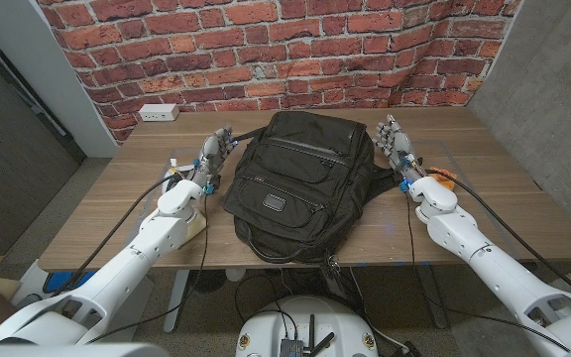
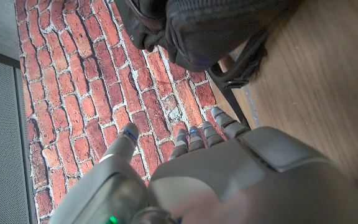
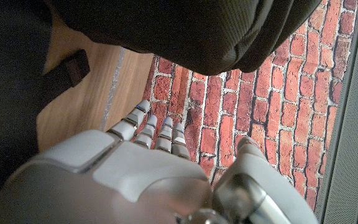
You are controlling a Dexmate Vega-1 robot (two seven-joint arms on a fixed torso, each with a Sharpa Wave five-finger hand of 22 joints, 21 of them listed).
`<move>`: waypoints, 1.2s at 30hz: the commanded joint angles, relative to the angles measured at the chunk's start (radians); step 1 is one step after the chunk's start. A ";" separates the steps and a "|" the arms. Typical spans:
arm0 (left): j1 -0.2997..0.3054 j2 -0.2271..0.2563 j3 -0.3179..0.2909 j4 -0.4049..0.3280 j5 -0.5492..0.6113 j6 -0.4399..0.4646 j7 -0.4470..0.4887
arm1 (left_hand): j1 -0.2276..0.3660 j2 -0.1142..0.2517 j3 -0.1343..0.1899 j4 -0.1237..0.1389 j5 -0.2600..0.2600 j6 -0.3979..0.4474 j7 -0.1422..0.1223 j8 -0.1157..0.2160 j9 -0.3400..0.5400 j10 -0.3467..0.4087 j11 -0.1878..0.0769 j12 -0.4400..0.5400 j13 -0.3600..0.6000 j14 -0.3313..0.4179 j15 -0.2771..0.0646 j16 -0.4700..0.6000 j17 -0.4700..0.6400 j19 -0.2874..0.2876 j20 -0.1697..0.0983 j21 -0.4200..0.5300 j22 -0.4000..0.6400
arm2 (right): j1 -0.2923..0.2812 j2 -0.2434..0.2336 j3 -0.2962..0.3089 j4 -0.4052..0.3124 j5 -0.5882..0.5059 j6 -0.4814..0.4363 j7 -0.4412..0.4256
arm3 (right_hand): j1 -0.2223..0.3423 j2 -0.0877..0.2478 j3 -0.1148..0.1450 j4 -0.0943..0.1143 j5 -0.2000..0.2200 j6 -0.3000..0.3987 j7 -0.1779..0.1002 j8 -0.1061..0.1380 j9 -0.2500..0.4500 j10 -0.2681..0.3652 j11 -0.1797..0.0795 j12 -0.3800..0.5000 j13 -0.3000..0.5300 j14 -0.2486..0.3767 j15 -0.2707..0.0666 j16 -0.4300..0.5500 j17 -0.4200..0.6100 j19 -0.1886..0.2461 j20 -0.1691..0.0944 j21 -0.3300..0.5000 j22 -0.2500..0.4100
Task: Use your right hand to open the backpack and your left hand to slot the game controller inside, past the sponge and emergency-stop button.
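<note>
The backpack [image 1: 298, 185] lies closed on the counter [image 1: 504, 198], long axis running away from the robot, between the two hands. The right hand [image 1: 397, 139] stands just beside its far right corner, fingers apart and holding nothing, as with the left hand [image 1: 213, 155] (controller not visible).

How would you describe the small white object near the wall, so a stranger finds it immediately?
Start at the brick wall behind the wooden table. At the table's far left corner lies a white power strip, the one pale, flat, rectangular thing, well apart from the black backpack.
</note>
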 commanded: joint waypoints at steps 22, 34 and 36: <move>0.075 0.085 -0.009 -0.209 0.061 0.106 0.132 | 0.019 0.059 0.012 -0.020 0.004 0.007 0.008 0.005 0.003 0.001 -0.002 0.003 0.005 0.004 -0.001 0.005 0.004 0.013 -0.051 0.003 0.001 | -0.013 -0.022 0.004 -0.025 -0.041 0.007 -0.043 | 0.006 0.033 0.017 -0.007 0.007 0.009 -0.005 0.006 0.005 0.012 -0.006 0.008 0.000 -0.007 -0.010 0.008 -0.015 0.009 -0.009 -0.009 0.002; 0.095 0.140 -0.013 -0.316 0.097 0.178 0.173 | 0.025 0.059 0.014 -0.028 0.003 0.011 0.006 0.006 0.003 0.008 -0.004 0.005 0.005 0.009 0.000 0.005 0.004 0.017 -0.050 0.004 0.001 | -0.020 0.013 0.007 0.024 -0.037 0.085 -0.030 | 0.006 0.035 0.024 -0.009 0.006 0.016 -0.005 0.009 0.005 0.025 -0.024 0.012 -0.002 0.000 -0.029 0.011 -0.029 0.015 -0.020 -0.016 0.002; 0.096 0.155 -0.014 -0.336 0.106 0.196 0.178 | 0.027 0.059 0.015 -0.030 0.003 0.013 0.006 0.006 0.003 0.008 -0.003 0.004 0.005 0.010 0.000 0.005 0.004 0.017 -0.051 0.004 0.001 | -0.019 0.017 0.007 0.031 -0.040 0.093 -0.030 | 0.006 0.035 0.024 -0.009 0.006 0.017 -0.005 0.009 0.005 0.025 -0.025 0.012 -0.002 0.000 -0.029 0.011 -0.030 0.015 -0.020 -0.017 0.002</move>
